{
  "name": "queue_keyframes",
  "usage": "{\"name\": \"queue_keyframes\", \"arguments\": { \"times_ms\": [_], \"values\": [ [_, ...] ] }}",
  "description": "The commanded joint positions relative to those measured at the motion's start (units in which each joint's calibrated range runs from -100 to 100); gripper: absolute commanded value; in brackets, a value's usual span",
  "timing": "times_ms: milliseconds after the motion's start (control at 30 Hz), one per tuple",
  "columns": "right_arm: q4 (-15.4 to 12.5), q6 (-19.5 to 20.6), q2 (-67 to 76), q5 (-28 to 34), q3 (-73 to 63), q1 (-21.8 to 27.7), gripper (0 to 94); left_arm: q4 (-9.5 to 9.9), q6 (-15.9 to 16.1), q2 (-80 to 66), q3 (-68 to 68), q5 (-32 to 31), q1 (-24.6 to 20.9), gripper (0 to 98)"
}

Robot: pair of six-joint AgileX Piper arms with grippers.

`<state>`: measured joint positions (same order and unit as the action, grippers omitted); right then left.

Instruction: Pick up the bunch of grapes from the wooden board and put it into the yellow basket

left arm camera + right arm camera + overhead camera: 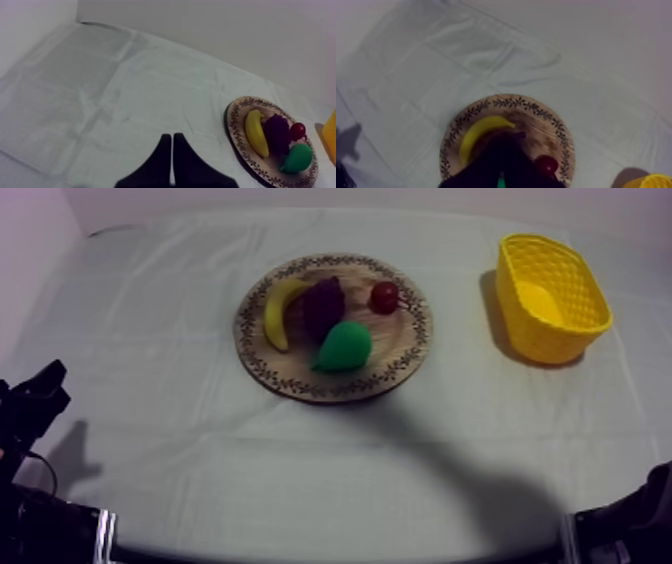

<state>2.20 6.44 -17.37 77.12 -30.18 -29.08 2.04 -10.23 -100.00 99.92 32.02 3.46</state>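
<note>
The grapes [323, 305] are dark purple, the basket [555, 346] yellow, the board [400, 338] pattern-rimmed.

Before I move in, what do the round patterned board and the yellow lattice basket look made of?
Round brown board with patterned rim: looks like wood, matte, faint grain streaks visible. Yellow lattice-walled basket: probably moulded plastic, judging by even bright colour and regular open mesh.
</note>
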Motion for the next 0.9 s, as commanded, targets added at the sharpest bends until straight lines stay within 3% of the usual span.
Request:
{"name": "queue_keyframes", "arguments": {
  "times_ms": [0,167,467,867],
  "values": [
    [0.3,0.9,-2.1,2.9,-4.5,0.0,0.5,-0.02,0.0,0.0,0.0,0.0,0.0,0.1],
    [1.4,3.1,-5.8,9.2,-8.8,-0.3,0.5,-0.02,0.0,0.0,0.0,0.0,0.0,0.1],
    [1.0,8.5,-10.0,17.0,-10.3,0.1,0.6,-0.02,0.0,0.0,0.0,0.0,0.0,0.1],
    [0.3,16.3,-11.1,17.6,-7.1,-0.7,0.6,-0.02,0.0,0.0,0.0,0.0,0.0,0.1]
  ]
}}
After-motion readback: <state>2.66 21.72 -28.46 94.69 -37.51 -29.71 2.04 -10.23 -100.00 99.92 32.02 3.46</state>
